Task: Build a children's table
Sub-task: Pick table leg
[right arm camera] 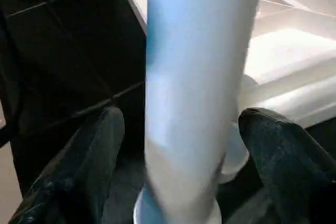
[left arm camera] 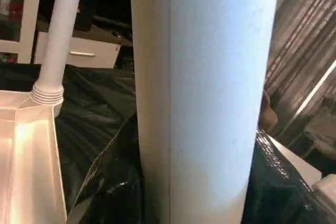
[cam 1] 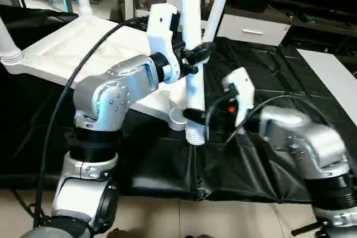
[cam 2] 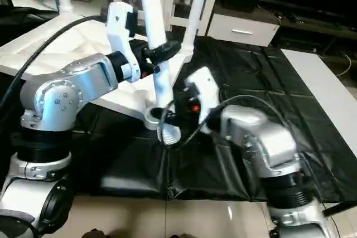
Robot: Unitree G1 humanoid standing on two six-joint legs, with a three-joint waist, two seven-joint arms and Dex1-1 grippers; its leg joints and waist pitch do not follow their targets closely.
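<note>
Tabletop (cam 1: 83, 48) lies upside down on black sheet (cam 1: 268, 71), near corner at the sheet's front edge. Loose leg (cam 1: 192, 54) upright just beside the corner socket (cam 1: 177, 117). Left gripper (cam 1: 196, 55) clamps leg mid-shaft. Right gripper (right arm camera: 178, 145) open, fingers (right arm camera: 273, 150) straddling leg's lower end, not touching.

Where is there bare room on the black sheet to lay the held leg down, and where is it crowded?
Free: the black sheet beyond the right gripper, toward the white board. Also the strip in front of the tabletop, under the left arm. Crowded: the near corner socket, where the held leg and right gripper meet.
</note>
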